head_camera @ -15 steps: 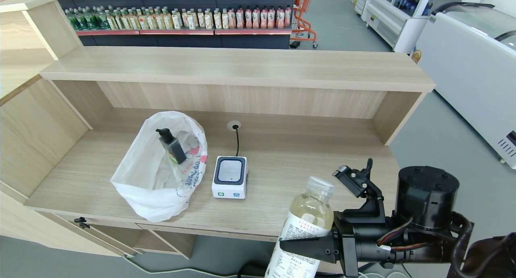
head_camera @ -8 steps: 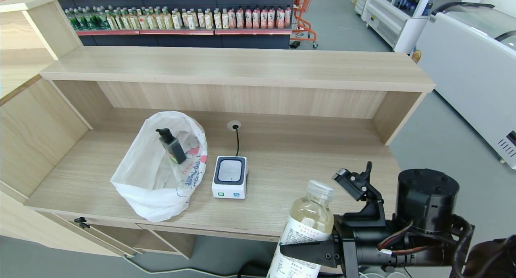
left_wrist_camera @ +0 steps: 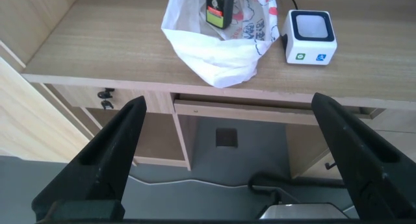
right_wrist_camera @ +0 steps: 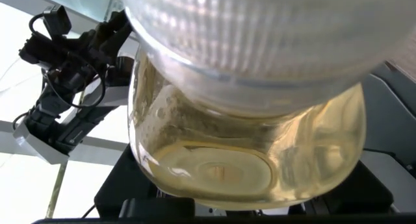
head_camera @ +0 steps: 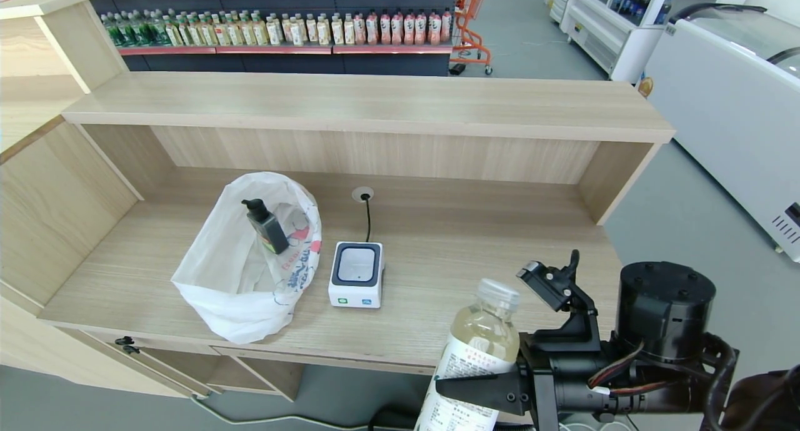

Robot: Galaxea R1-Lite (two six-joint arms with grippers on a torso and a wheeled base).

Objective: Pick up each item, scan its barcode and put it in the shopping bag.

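Bottle (head_camera: 478,350) slightly lower in clenched right gripper (head_camera: 456,390); left gripper (left_wrist_camera: 224,165) wide; pump dispenser (head_camera: 267,228) inside shopping bag (head_camera: 212,281)

I log: clear bottle (head_camera: 478,350), pale yellow liquid, white cap, slightly tilted in right claw (head_camera: 464,387); dark pump bottle (head_camera: 267,228) leaning inside open white shopping bag (head_camera: 231,287); white scanner (head_camera: 356,273) just beside bag.

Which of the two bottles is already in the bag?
The dark pump-top bottle, standing in the white bag; the pale drink bottle is held by the right hand.
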